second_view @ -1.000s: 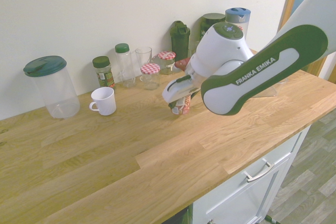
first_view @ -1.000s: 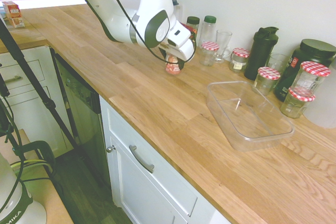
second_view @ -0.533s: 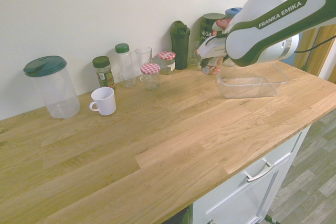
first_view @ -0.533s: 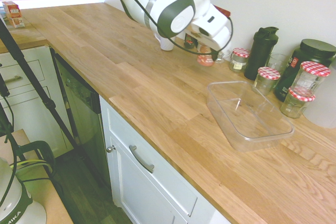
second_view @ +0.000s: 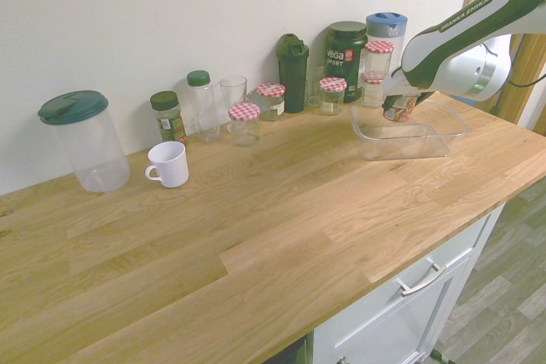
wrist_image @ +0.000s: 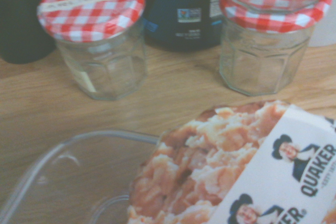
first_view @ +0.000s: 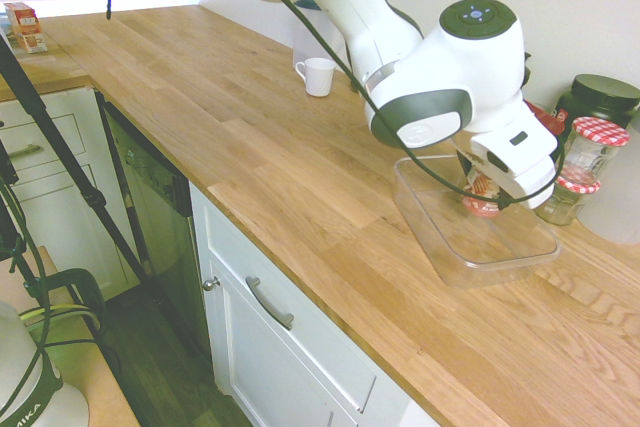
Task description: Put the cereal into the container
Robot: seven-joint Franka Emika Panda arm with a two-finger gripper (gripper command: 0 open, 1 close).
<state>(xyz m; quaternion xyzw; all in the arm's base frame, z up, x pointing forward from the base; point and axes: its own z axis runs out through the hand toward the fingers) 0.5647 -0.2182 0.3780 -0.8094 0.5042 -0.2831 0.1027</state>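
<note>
cereal cup [second_view: 401, 107] has moved right across the second exterior view, now over the clear tub [second_view: 409, 157] at right of frame. jaws [first_view: 497, 199] closed on the cup, likely held over the opening so a lowering and release lands it inside. tub looks otherwise empty. stacked jars [first_view: 584, 167] close behind; could get bumped.

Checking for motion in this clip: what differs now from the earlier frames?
The fingers, shut on the Quaker cereal cup, carried it along the counter from beside the jars to over the clear tub. No grip changed. The tub and white mug stayed put.
</note>
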